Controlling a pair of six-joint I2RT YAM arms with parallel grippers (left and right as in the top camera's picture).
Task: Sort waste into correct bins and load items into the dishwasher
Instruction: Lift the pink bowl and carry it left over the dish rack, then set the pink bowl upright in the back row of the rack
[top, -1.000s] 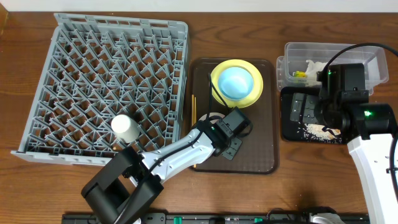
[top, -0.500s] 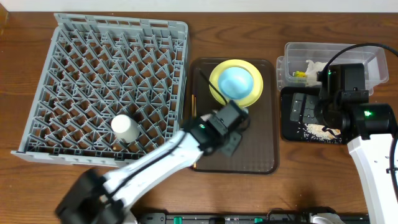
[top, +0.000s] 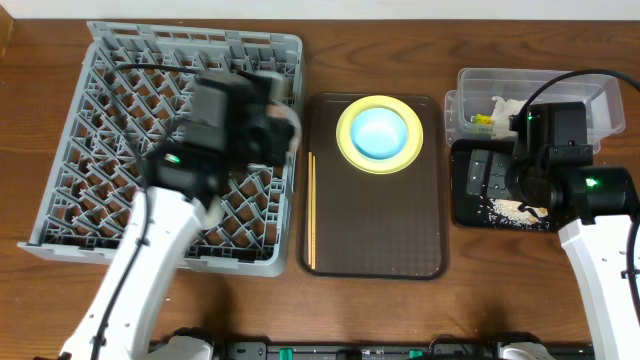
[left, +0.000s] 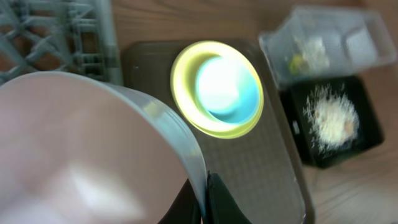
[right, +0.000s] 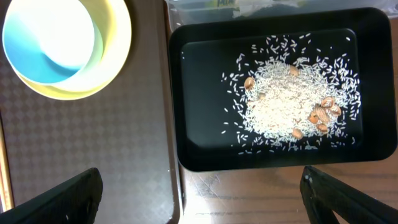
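Note:
My left gripper (left: 203, 200) is shut on the rim of the pinkish-white bowl (left: 81, 155) and holds it above the right part of the grey dish rack (top: 130, 80); in the overhead view the arm (top: 230, 130) is blurred. The light blue bowl (top: 378, 132) sits in the yellow plate (top: 350, 150) on the brown tray. Chopsticks (top: 312, 210) lie along the tray's left edge. My right gripper (right: 202, 199) is open and empty above the front edge of the black tray (right: 199, 93), which holds rice scraps (right: 286, 102). The white cup is hidden.
The brown serving tray (top: 380, 230) lies between the rack and the bins. The clear tub (top: 480, 75) behind the black tray holds the white napkin (top: 503, 105) and the green-and-yellow wrapper (top: 480, 120). Bare wooden table runs along the front.
My left arm has lifted the pinkish-white bowl off the brown tray and swung up and left over the dish rack. The right arm has not moved.

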